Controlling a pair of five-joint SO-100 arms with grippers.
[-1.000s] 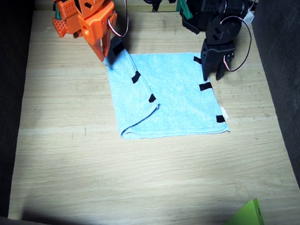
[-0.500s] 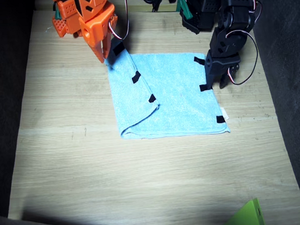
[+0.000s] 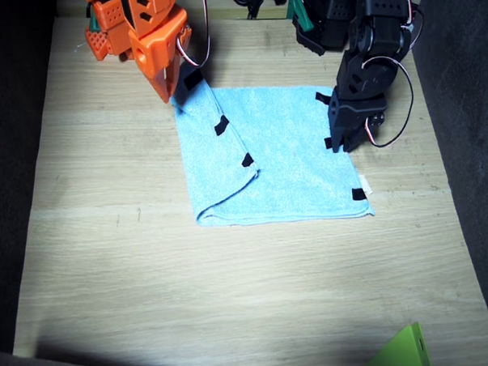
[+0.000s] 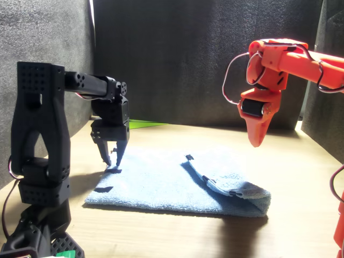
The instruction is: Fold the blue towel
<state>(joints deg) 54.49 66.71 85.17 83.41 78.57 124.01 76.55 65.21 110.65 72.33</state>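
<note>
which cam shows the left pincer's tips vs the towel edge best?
Front view: the left pincer shows side-on, tips parted, reaching down to the blue towel edge by a tape mark. Fixed view looks from above, and the left pincer's tips show below the arm body.

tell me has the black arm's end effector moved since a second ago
Yes. The left end effector has shifted down the fixed view along the blue towel edge, now at the middle black tape mark.

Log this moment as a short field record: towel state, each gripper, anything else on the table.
towel: blue towel flat on the table, its side nearest the right arm folded over
left gripper: open, fingers over the towel's edge at a black tape mark
right gripper: shut, empty, raised above the towel's corner
other: green piece at the table's edge
</note>
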